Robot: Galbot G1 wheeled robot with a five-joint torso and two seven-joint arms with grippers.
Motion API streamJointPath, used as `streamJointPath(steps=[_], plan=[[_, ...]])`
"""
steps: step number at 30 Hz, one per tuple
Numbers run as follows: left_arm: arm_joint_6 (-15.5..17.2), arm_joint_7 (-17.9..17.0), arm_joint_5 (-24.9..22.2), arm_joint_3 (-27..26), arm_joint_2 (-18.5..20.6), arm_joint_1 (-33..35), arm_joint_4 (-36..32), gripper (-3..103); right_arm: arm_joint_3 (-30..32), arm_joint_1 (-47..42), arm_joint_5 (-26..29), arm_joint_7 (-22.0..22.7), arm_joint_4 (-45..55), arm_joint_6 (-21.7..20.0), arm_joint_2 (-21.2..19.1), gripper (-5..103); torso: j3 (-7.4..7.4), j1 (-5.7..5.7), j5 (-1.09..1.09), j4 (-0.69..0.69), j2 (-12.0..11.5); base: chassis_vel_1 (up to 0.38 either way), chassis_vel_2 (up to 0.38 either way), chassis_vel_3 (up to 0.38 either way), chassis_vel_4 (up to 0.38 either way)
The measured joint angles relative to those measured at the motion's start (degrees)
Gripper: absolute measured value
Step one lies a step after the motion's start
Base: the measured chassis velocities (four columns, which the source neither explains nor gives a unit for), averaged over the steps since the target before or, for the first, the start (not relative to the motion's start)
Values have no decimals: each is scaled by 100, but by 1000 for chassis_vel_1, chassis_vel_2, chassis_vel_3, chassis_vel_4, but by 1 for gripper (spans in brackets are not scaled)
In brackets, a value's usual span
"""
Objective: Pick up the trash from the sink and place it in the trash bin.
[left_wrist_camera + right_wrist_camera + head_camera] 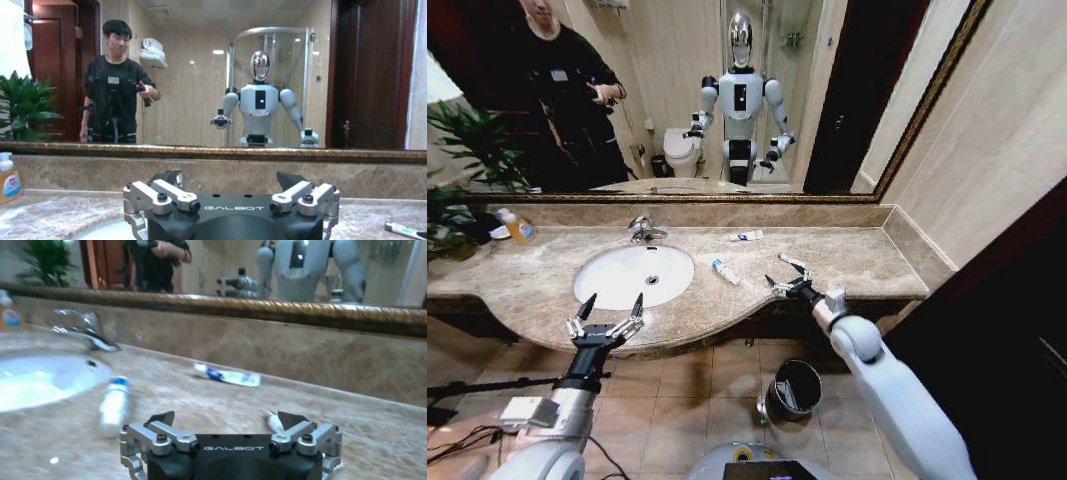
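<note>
The oval white sink (617, 278) is set in a brown marble counter (867, 262). A white tube with a blue end (725, 271) lies on the counter just right of the basin, also seen as the tube (114, 403). A flat white packet (747, 236) lies near the back wall, the same packet (227, 376) seen beyond the right gripper. My right gripper (784, 274) hovers open over the counter right of the tube, with a small white bit (272, 421) lying by one finger. My left gripper (613, 303) stands open at the basin's front rim. The dark round trash bin (794, 388) stands on the floor below.
A chrome faucet (642, 230) rises behind the basin. An orange-liquid bottle (519, 228) and a green plant (457, 160) sit at the counter's left end. A mirror spans the back wall, and a side wall closes the right. Cables lie on the tiled floor at the left.
</note>
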Motion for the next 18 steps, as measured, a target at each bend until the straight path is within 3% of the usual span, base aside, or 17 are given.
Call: streamJointPath(steps=[9, 16, 18], plan=[[0, -1, 0, 0, -1, 0, 0, 100, -415, 1402, 362, -597, -1551, -132, -369, 100, 0, 0, 1, 1, 0, 0, 0, 0, 0], [0, -1, 0, 0, -1, 0, 0, 100, -587, 1954, 507, -921, -2160, -312, -372, 101, 0, 0, 0, 1, 0, 0, 0, 0, 0], [0, -1, 0, 0, -1, 0, 0, 100, -593, 2001, 625, -1104, -2213, -491, -362, 95, -1, -1, 0, 1, 0, 0, 0, 0, 0]])
